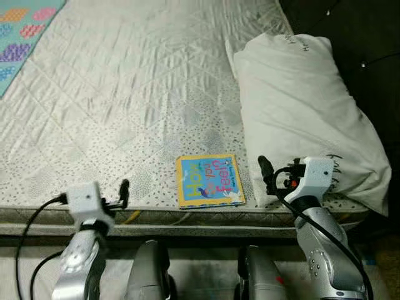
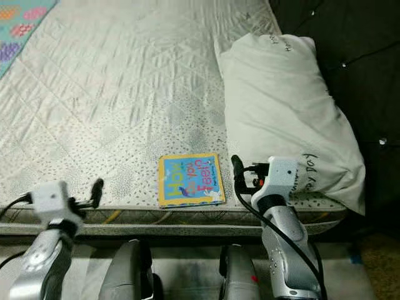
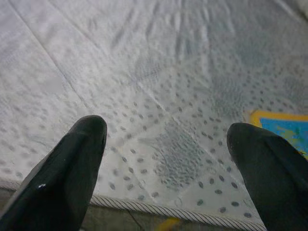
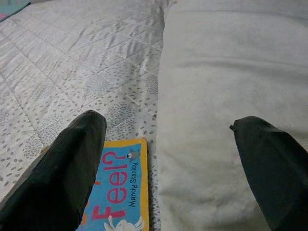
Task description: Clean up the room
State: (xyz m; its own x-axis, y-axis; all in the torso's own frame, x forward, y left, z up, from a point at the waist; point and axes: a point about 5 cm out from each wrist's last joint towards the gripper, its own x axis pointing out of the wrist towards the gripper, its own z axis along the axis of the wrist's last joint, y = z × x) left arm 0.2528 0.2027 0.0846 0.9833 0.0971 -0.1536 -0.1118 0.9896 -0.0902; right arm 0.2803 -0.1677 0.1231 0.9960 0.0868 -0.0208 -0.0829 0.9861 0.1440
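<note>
Nearest, at the bed's front edge, both grippers hover with fingers spread wide, holding and touching nothing: the left gripper over bare mattress, the right gripper over the near end of the pillow. The book lies flat near that edge, just left of the pillow, not yet picked up, so tidying seems barely begun. Farther back, a mat covers the far left corner.

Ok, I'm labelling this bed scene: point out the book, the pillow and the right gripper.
book point(image 1: 210, 180): left eye view, middle of its cover.
pillow point(image 1: 300, 106): left eye view, middle of its top face.
right gripper point(image 4: 171, 159): right wrist view, midway between its fingertips.
</note>
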